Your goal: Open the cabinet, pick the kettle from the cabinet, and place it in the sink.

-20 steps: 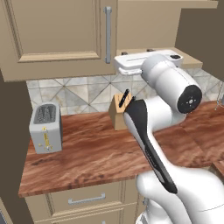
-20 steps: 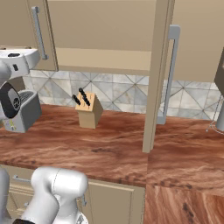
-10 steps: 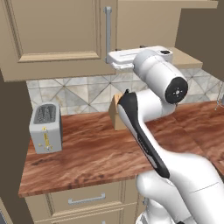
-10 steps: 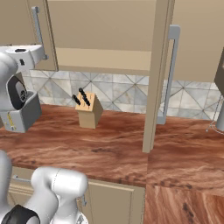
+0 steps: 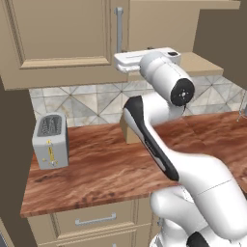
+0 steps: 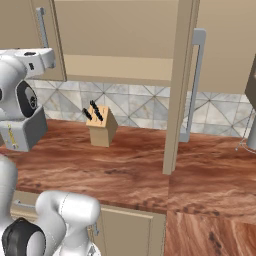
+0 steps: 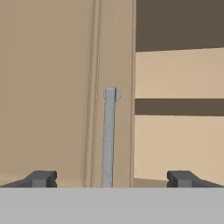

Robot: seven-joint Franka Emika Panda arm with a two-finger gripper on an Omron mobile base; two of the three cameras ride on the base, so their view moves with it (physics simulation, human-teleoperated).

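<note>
Gripper spread wide, fingertips far apart with nothing between them, aimed at the grey bar handle of the left cabinet door. Handle sits centred between the tips, not touched. Cabinet: right door swung open edge-on, inner shelf showing (kettle not made out). On the counter below: knife block, toaster.

A grey toaster stands on the wooden counter (left end), well apart from a knife block by the tiled wall.
</note>
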